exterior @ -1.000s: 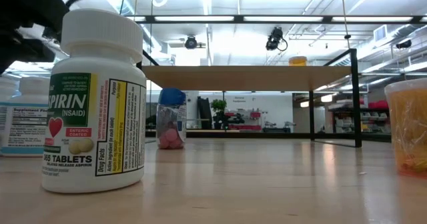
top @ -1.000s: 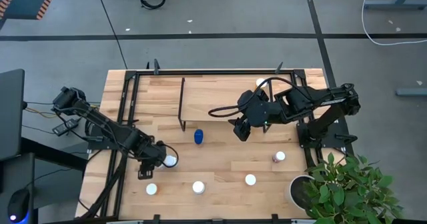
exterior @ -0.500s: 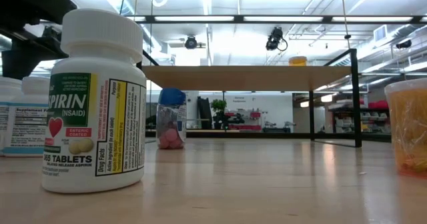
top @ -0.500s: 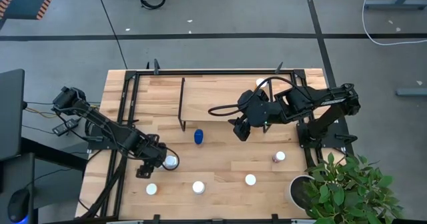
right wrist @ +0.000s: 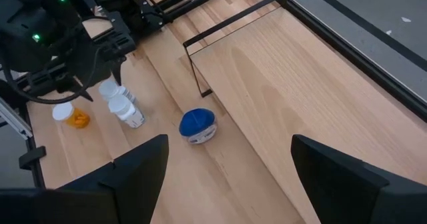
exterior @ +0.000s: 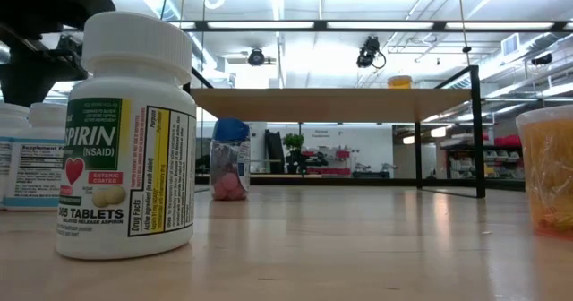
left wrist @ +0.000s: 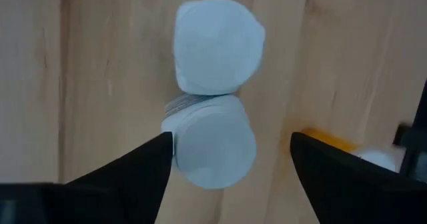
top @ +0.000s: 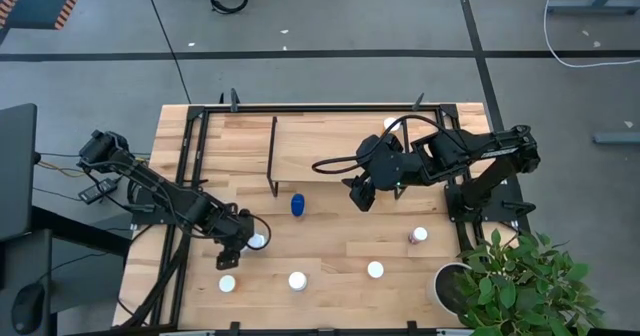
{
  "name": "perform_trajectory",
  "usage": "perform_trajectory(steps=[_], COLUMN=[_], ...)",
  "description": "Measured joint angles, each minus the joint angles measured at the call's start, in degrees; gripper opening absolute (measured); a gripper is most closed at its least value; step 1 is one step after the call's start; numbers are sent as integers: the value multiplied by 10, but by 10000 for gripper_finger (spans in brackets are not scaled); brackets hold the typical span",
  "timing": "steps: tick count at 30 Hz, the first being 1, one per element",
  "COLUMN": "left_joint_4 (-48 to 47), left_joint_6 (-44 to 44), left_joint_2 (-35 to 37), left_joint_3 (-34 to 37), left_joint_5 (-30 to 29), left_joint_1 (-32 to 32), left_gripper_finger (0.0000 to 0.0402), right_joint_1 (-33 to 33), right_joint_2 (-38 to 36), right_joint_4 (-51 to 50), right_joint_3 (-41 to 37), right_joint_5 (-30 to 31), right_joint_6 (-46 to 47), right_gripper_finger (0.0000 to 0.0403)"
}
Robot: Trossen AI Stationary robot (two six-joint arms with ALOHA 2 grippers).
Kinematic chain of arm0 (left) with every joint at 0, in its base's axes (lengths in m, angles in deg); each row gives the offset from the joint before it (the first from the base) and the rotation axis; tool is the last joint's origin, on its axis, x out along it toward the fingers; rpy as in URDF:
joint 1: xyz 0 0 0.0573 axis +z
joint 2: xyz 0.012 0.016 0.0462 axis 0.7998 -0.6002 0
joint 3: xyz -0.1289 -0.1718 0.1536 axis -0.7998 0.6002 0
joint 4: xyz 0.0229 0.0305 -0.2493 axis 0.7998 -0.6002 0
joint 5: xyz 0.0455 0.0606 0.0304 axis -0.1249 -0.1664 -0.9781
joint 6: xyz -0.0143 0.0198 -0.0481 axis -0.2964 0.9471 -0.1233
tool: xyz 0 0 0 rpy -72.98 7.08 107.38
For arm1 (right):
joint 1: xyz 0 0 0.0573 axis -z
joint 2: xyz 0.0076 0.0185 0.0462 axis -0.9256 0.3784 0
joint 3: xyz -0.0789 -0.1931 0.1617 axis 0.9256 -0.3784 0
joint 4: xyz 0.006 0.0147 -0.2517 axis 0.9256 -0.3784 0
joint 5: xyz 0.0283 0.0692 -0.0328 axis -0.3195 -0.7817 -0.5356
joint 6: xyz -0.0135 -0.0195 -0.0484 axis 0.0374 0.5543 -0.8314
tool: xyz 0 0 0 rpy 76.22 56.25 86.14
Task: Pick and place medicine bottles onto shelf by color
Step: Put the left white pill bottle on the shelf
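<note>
Your left gripper (top: pixel 236 253) hangs wide open over a white-capped bottle (top: pixel 258 241) at the table's 7 o'clock; your right gripper (top: pixel 361 198), wide and empty, waits near centre. Shelf (top: pixel 330 148) at 12 o'clock carries maybe one bottle; about six remain down, blue bottle (top: pixel 298 206) included.

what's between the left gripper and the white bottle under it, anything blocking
Nothing visible. The left gripper is open with its fingers on either side of a white-capped bottle. A second white bottle stands touching it just beyond the fingers, so it crowds the grasp but does not block it.
</note>
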Motion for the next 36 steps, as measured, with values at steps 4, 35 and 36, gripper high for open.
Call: perform_trajectory(steps=[4,35,36], left_joint_4=[-4,-4,-6], left_joint_6=[-41,-121,-125], left_joint_2=[0,-48,-48], left_joint_3=[0,-1,-3], left_joint_5=[0,-3,0], left_joint_1=[0,0,0], left_gripper_finger=[308,233,233], right_joint_1=[0,0,0], right_joint_2=[0,0,0], right_joint_4=[0,0,0], right_joint_3=[0,0,0], right_joint_5=[0,0,0], right_joint_6=[0,-3,-4], right_gripper_finger=[324,324,324])
